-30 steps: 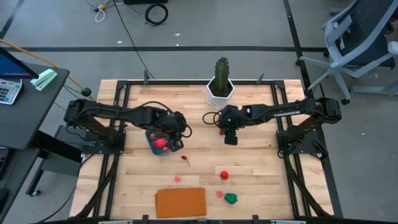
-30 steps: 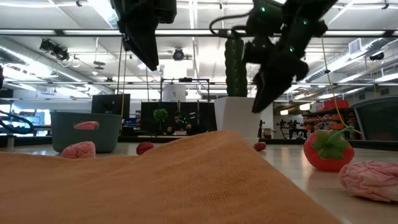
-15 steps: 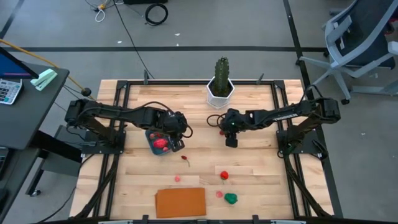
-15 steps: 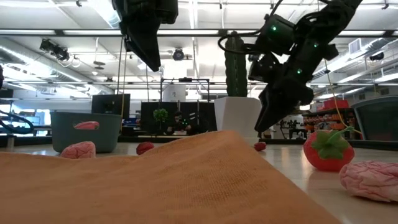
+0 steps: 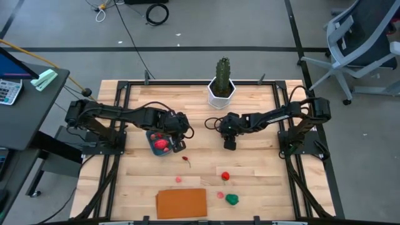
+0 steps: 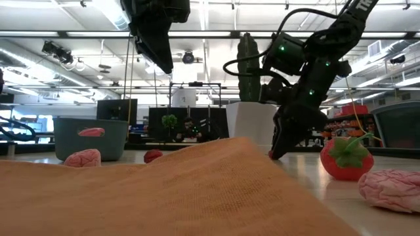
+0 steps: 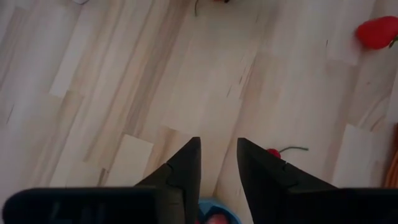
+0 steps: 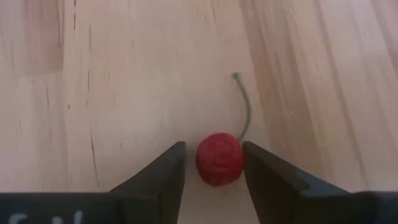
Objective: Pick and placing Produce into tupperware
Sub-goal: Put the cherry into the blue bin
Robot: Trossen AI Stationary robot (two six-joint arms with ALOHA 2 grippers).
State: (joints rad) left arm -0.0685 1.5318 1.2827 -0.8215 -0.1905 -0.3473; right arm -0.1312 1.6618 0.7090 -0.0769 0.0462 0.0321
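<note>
My right gripper [image 8: 213,148] is open and low over the table near its middle [image 5: 229,142]. A small red cherry [image 8: 219,158] with a green stem lies on the wood between its two fingers, with narrow gaps on both sides. My left gripper [image 7: 217,143] is open and empty, hovering above the teal tupperware [image 5: 159,142], which holds red and pink produce [image 5: 162,144]. On the table lie a second cherry [image 5: 186,159], a strawberry [image 5: 225,176], two pink pieces [image 5: 179,179] [image 5: 220,195] and a green piece [image 5: 232,199].
A cactus in a white pot [image 5: 222,84] stands at the far edge, behind the right gripper. A folded orange cloth [image 5: 181,203] lies at the near edge and fills the low view's foreground [image 6: 164,190]. Bare wood lies between the tupperware and the right gripper.
My right gripper has come down toward the table and a little toward the near edge, its open fingers now straddling the cherry close to the wood. The left arm has kept still above the tupperware.
</note>
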